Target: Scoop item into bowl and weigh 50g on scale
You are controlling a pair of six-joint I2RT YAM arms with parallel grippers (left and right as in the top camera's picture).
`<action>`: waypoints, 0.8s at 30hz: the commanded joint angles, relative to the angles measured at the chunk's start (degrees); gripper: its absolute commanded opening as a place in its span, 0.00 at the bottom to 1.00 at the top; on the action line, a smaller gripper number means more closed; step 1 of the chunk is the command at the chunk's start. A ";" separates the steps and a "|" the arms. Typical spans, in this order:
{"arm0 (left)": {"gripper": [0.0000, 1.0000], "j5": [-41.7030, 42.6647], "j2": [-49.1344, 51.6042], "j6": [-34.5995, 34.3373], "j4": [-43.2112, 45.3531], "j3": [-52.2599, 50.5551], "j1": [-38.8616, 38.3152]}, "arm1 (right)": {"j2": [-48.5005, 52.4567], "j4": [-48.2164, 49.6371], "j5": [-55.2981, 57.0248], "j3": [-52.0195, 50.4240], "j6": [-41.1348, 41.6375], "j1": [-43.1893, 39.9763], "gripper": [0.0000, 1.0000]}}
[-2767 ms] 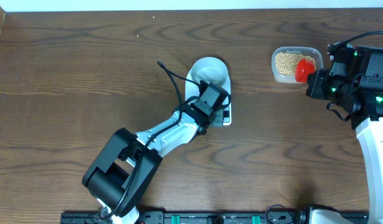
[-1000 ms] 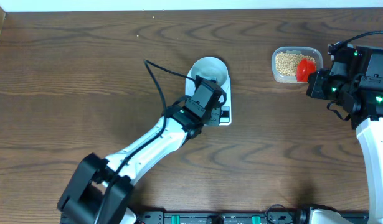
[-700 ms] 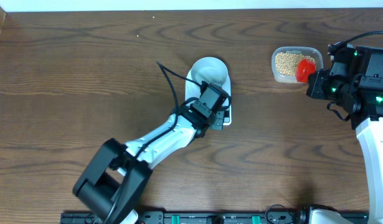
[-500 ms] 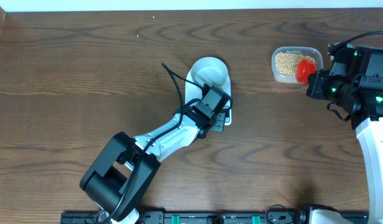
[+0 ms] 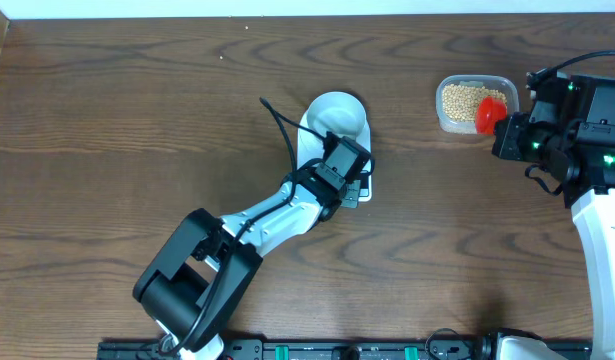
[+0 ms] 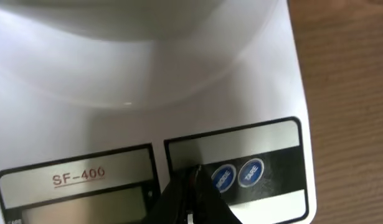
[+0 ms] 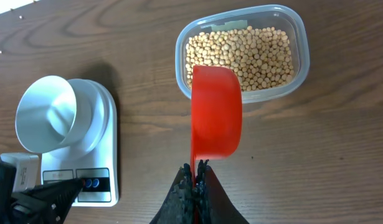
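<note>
Your left end effector (image 6: 191, 190) is pinching shut, empty, at the flat white digital scale's (image 6: 147, 99) buttons (image 6: 223, 177); the round white bowl (image 7: 47, 115) is sitting on it; your right end effector (image 7: 196, 177) is clamping a red plastic scoop (image 7: 216, 115) at the far-right tan-yellow beans (image 7: 253, 53).

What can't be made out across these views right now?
Scale reading: left wrist view cuts the display at the bottom edge; overhead, the left gripper covers it; right wrist view, too small.
Whether the left fingers touch a button: contact hidden beneath them, left wrist view.
</note>
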 commanded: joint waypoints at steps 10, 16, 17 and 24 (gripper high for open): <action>0.08 0.81 1.84 0.74 -0.15 0.09 0.09 | 0.28 -0.22 0.28 1.07 -0.79 -0.35 0.01; 0.08 1.57 2.67 0.50 -0.22 -0.02 0.09 | 0.28 -0.24 0.28 1.07 -0.81 -0.35 0.01; 0.07 1.77 2.97 0.50 -0.20 -0.02 0.11 | 0.28 -0.24 0.28 1.07 -0.81 -0.35 0.01; 0.07 2.56 3.67 0.50 0.00 -0.02 0.44 | 0.28 -0.42 0.28 1.07 -0.79 -0.35 0.01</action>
